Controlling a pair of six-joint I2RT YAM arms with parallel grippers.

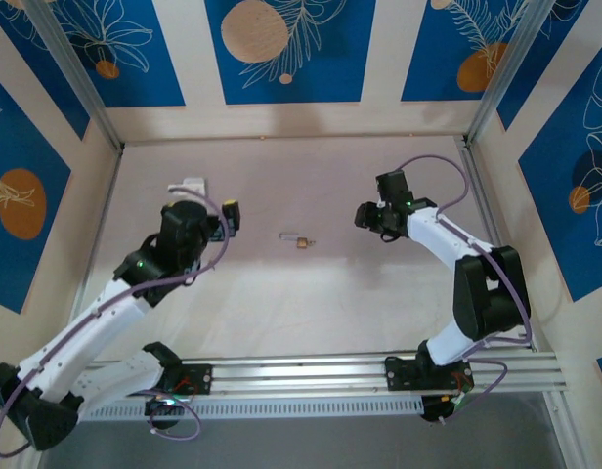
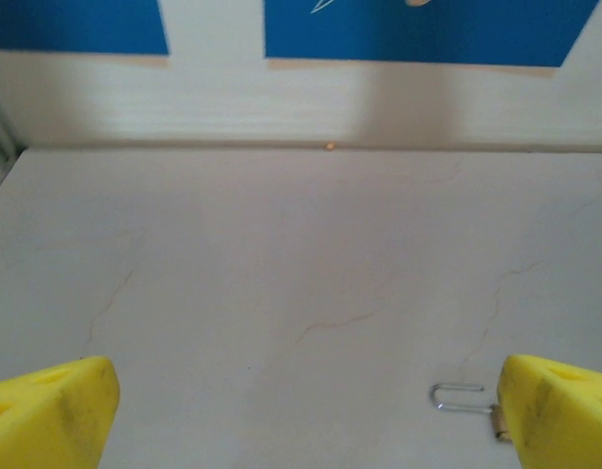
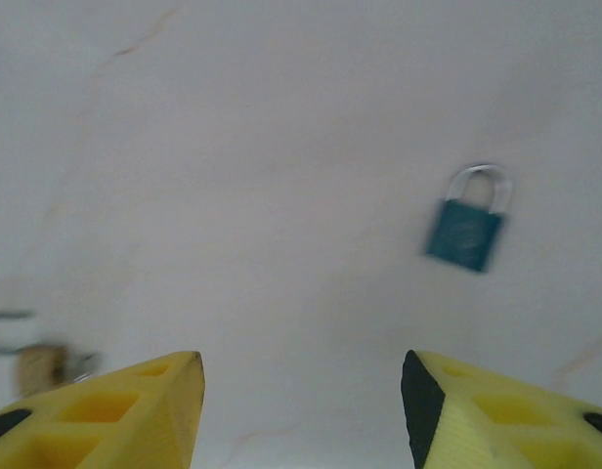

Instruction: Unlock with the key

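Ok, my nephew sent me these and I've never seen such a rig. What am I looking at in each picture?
A left arm and a right arm are bolted to a table's near edge. One picture looks down on both; the other two come from cameras on their wrists, so the yellow wedges are fingers. The left pincer and right pincer stand open, holding nothing. On the table lie a brass padlock and a blurred blue padlock with a silver loop.
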